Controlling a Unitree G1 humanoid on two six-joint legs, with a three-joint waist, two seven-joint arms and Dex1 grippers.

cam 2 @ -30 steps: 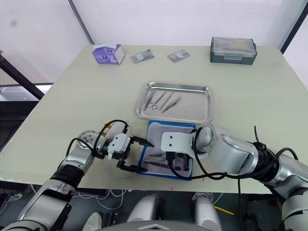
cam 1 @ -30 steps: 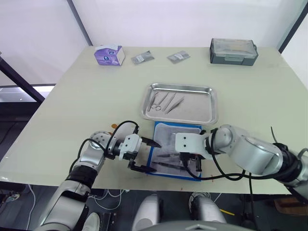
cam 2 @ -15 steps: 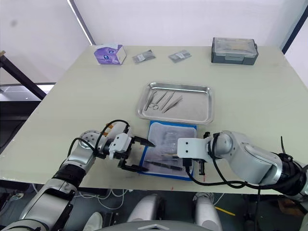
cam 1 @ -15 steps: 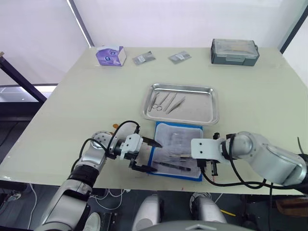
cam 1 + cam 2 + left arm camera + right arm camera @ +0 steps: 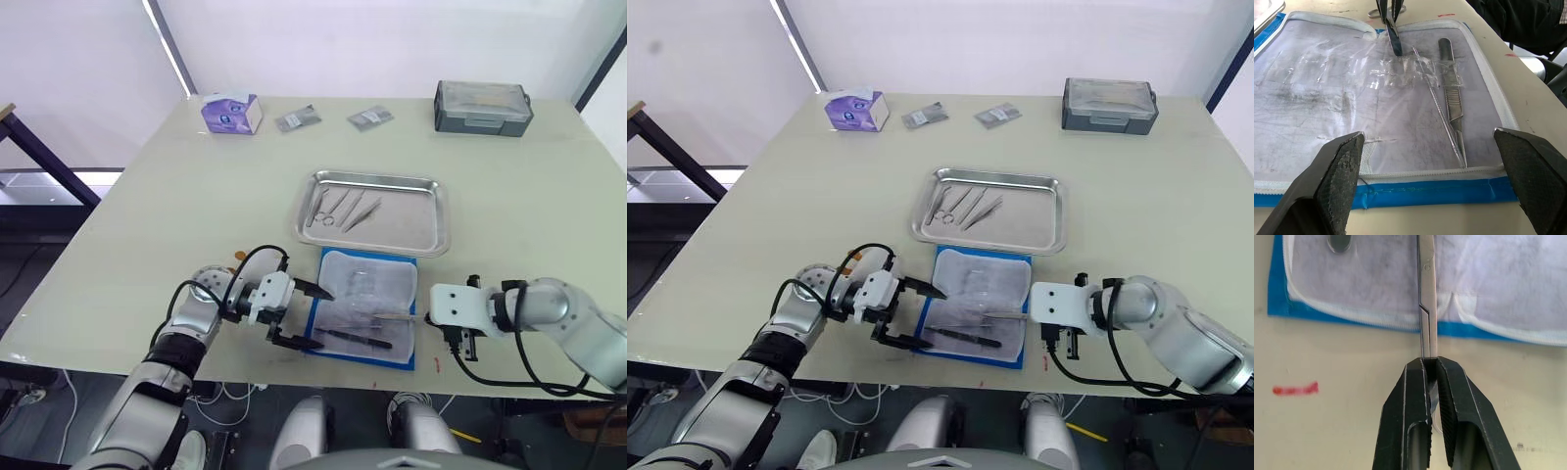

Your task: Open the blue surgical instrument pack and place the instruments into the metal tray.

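Blue surgical instrument pack (image 5: 364, 305) lying open at the 6 o'clock edge of the worktop (image 5: 176, 196), pale lining up, just below the metal tray (image 5: 402, 217). Four slim instruments in the tray (image 5: 341, 208) toward its 9 o'clock end. Right end effector (image 5: 1431, 377) at the pack's 3 o'clock edge, clamped on a pair of slim silver scissors (image 5: 1426, 308) reaching over the lining. Left end effector (image 5: 306, 315) at the pack's 9 o'clock edge, fingers wide apart, holding nothing. Two straight tools (image 5: 1449, 93) resting inside the pack.
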